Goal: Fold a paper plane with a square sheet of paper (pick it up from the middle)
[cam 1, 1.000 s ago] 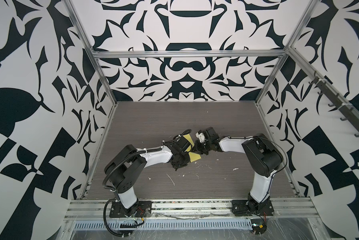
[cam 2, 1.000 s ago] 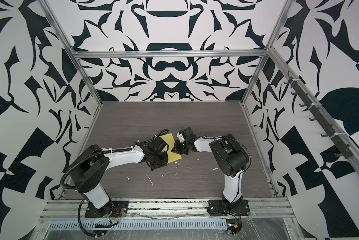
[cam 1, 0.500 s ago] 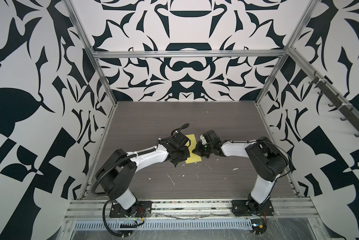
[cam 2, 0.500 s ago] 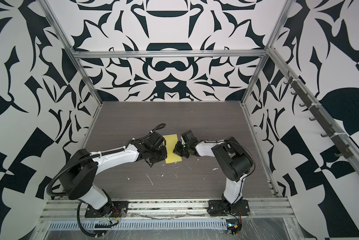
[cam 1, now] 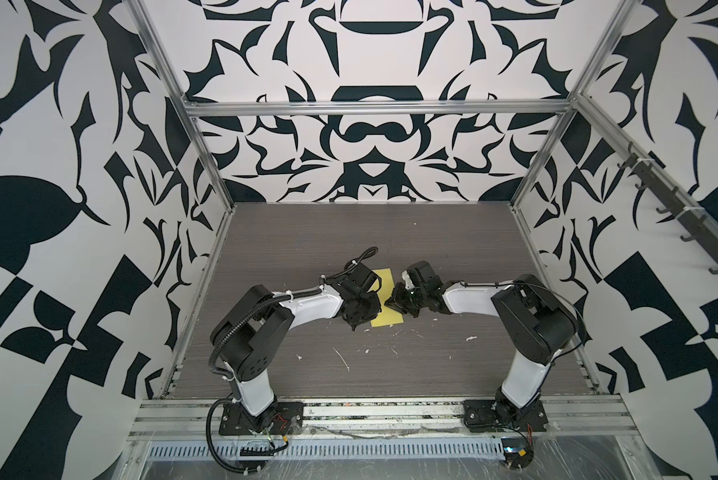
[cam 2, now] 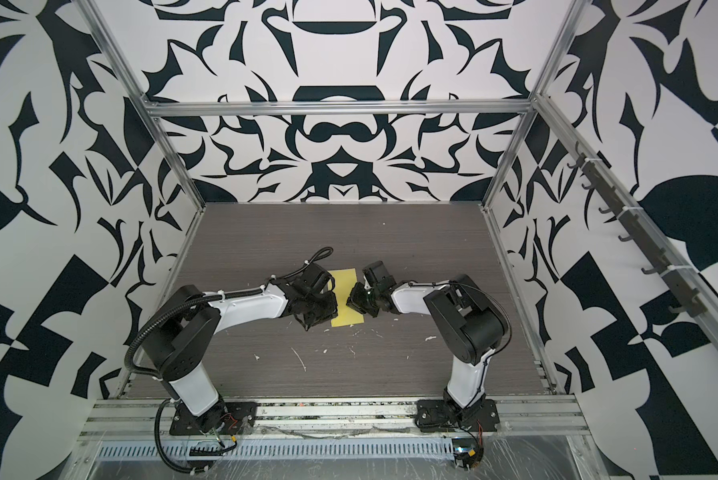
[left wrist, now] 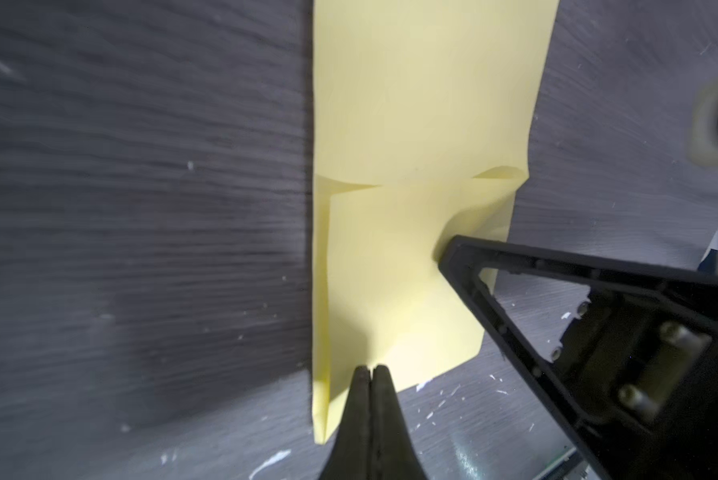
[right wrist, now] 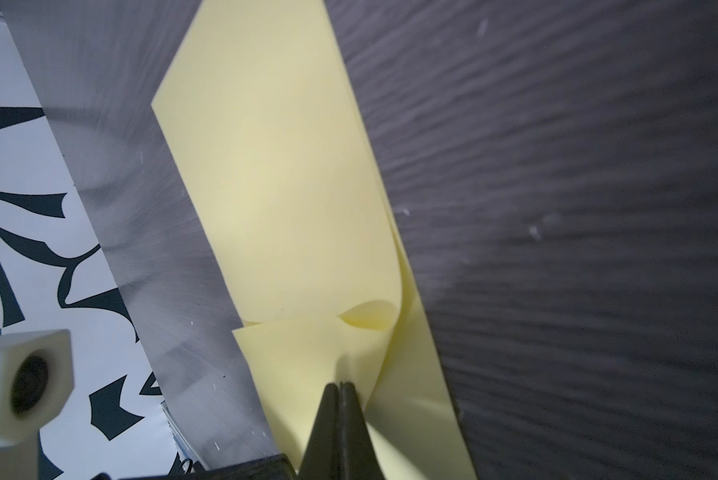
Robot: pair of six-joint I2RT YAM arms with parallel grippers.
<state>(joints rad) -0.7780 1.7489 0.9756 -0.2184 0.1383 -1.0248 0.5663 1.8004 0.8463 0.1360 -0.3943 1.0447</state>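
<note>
The square sheet of paper is plain yellow. It lies on the table's middle, folded into a narrow strip. Across it runs a flap edge, puckered at one side. My left gripper is shut, its tips resting on the strip near its near end. My right gripper is shut too. Its tips press down on the strip's right edge about halfway along, where the paper buckles. One right finger shows in the left wrist view. No paper shows between either pair of jaws.
White flecks lie scattered on the dark wood-grain table in front of the strip. Patterned walls with aluminium posts enclose three sides. A rail of hooks runs along the right wall.
A second ago the paper strip lay askew between the two grippers. It now lies straighter, and both shut grippers rest on it.
</note>
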